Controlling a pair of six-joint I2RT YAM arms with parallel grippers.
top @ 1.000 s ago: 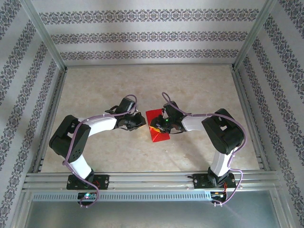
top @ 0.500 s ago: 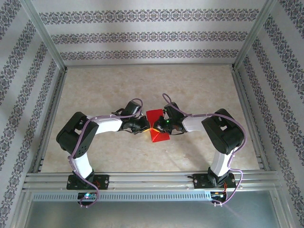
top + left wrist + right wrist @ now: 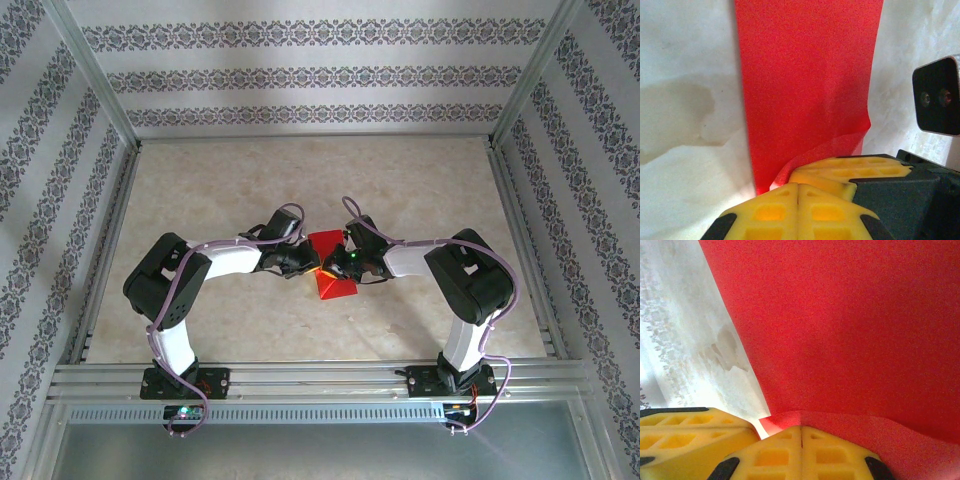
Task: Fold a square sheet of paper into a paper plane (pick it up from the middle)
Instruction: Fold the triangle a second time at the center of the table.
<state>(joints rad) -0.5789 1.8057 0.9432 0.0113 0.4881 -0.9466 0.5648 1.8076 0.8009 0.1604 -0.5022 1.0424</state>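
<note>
Sheet (image 3: 805, 75) edge pinched in R jaws | L jaws shut alongside, hold unclear

The square sheet of paper (image 3: 805, 75) is thin, matt red paper with a fine grain. The pads (image 3: 770, 215) on my left gripper (image 3: 798, 197) are yellow moulded plastic, pocketed and dull-sheened. The table (image 3: 300, 180) looks smooth, beige and marbled, and its near-edge rails (image 3: 300, 375) are brushed metal.

High rear overview looking down, wrist cameras close, sharing red paper (image 3: 336, 286)
</note>
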